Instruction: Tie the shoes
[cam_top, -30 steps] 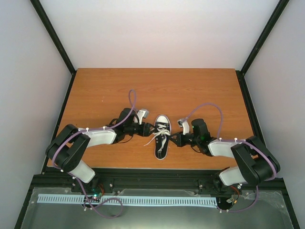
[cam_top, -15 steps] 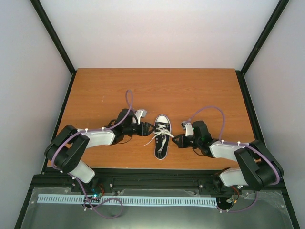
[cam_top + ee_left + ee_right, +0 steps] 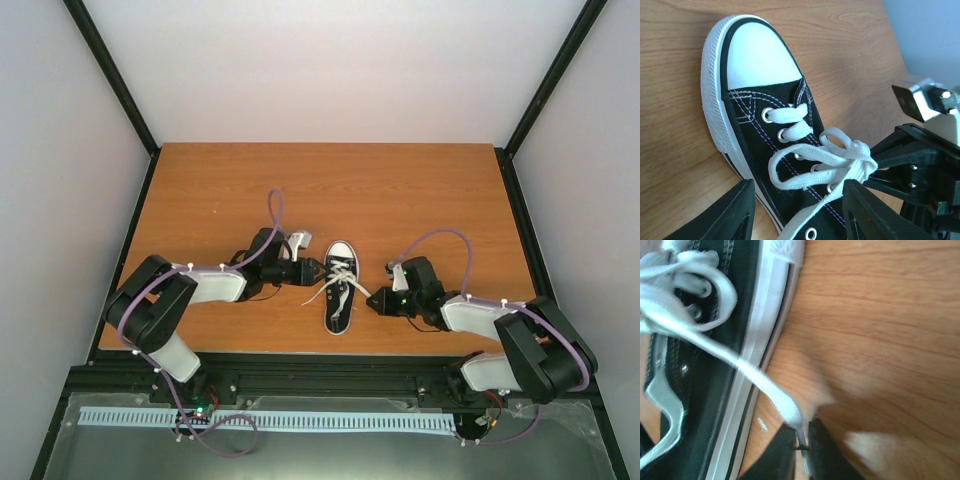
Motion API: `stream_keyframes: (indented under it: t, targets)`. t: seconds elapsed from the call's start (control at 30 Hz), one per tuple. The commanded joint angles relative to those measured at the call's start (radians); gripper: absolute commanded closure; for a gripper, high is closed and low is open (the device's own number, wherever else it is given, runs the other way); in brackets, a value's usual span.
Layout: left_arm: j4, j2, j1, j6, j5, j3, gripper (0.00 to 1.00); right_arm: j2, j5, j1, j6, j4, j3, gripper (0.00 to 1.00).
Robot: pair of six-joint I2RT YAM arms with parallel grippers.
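One sneaker [image 3: 760,65] on table [image 3: 420,190]; left gripper [image 3: 312,270] jaws apart over laces [image 3: 825,160]; right gripper [image 3: 801,440] pinching lace end [image 3: 790,412].

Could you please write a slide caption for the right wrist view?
Right gripper pinching the end of a white lace stretched from the black sneaker on the wooden table.

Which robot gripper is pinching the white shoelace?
The right gripper: it is shut on the end of the white shoelace, stretched out from the sneaker. The left gripper stands open, pinching nothing.
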Motion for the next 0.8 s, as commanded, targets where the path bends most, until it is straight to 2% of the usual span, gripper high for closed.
stream_keyframes:
  t: [0.0,0.13,0.23,0.3,0.4,0.6,0.77]
  targets:
    - [0.038,0.037,0.009,-0.006,0.055,0.045,0.52,-0.031,0.034,-0.002,0.01,-0.088,0.007,0.81]
    - [0.039,0.05,0.008,-0.008,0.066,0.052,0.54,-0.134,0.078,-0.003,-0.007,-0.129,0.016,0.41]
    - [0.034,0.063,0.009,-0.006,0.071,0.061,0.56,-0.209,0.092,-0.004,-0.025,-0.121,0.021,0.29]
    - [0.034,0.073,0.009,-0.008,0.069,0.067,0.57,-0.225,0.088,-0.004,-0.041,-0.089,0.029,0.29]
    - [0.035,0.083,0.008,-0.013,0.063,0.074,0.59,-0.193,0.074,-0.005,-0.07,-0.016,0.051,0.35]
    - [0.035,0.11,0.009,-0.021,0.059,0.093,0.63,-0.057,0.003,-0.003,-0.107,0.159,0.093,0.49]
    - [0.027,0.127,0.009,-0.02,0.056,0.105,0.64,0.032,-0.022,-0.003,-0.151,0.211,0.135,0.56]
